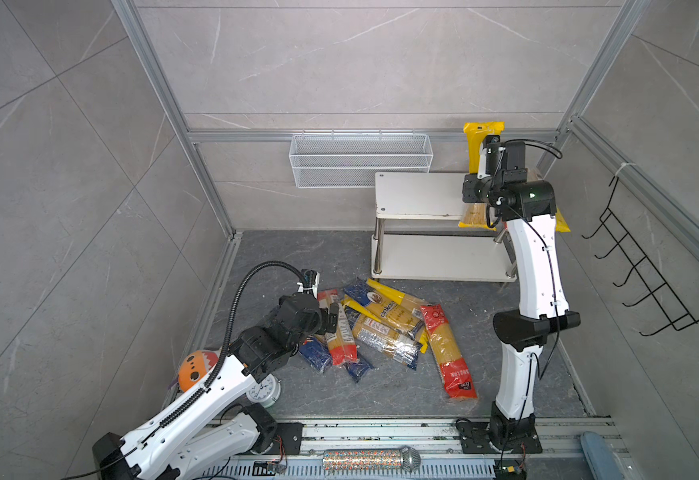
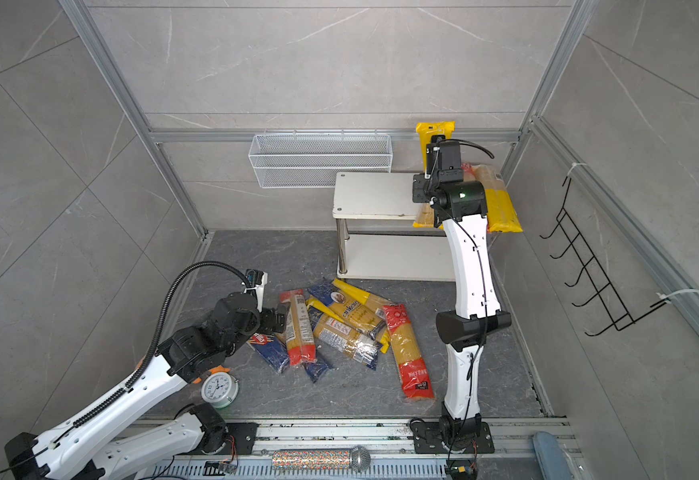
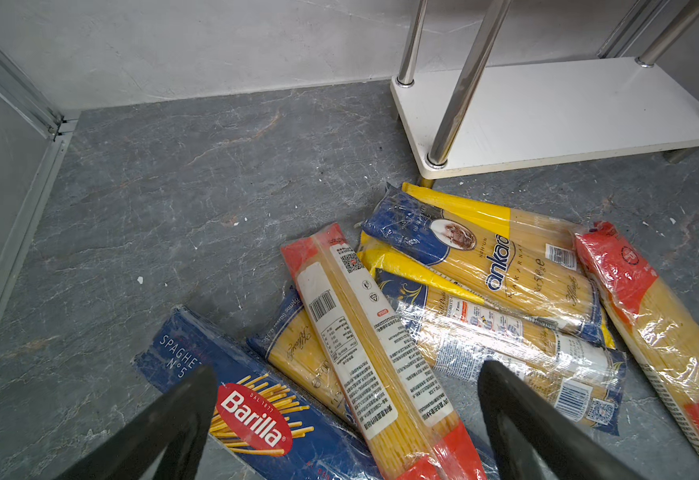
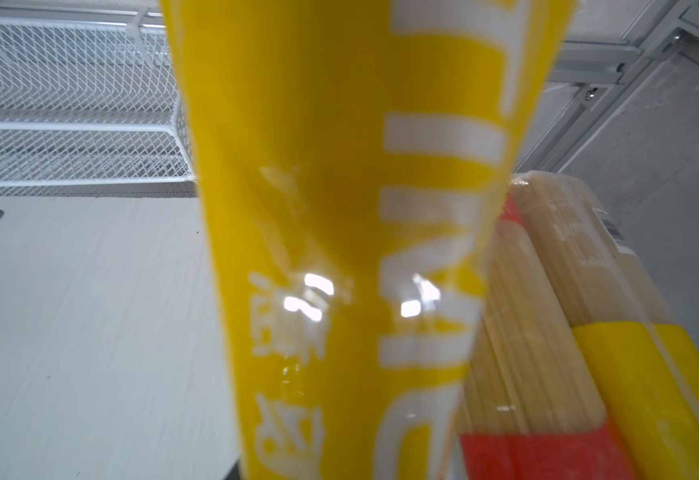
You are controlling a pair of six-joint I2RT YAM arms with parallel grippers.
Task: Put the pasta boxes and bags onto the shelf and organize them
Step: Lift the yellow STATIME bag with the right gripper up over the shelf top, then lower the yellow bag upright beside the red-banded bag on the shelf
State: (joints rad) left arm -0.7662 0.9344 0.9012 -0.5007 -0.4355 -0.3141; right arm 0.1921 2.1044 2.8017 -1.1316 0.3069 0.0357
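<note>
Both top views: right gripper (image 1: 488, 150) above white two-tier shelf (image 1: 418, 195), fingers clamped on long yellow spaghetti pack (image 1: 482, 133). Pack tilted, lower end at top board's front edge.
Left gripper (image 1: 331, 316) over spaghetti-pack pile (image 1: 385, 328) on grey stone surface (image 1: 297, 257) before shelf.

Left wrist: fingers spread above dark blue Barilla box (image 3: 256, 415) and red-ended pack (image 3: 364, 332).

Right wrist: yellow pack fills view. Two more packs (image 4: 568, 291) lie on shelf beside it.

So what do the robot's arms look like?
Both have smooth white shells and chunky black joints. The left arm wears a ribbed black hose; the right arm has a thin black cable and a small green light. The left gripper has pointed black fingers.
</note>
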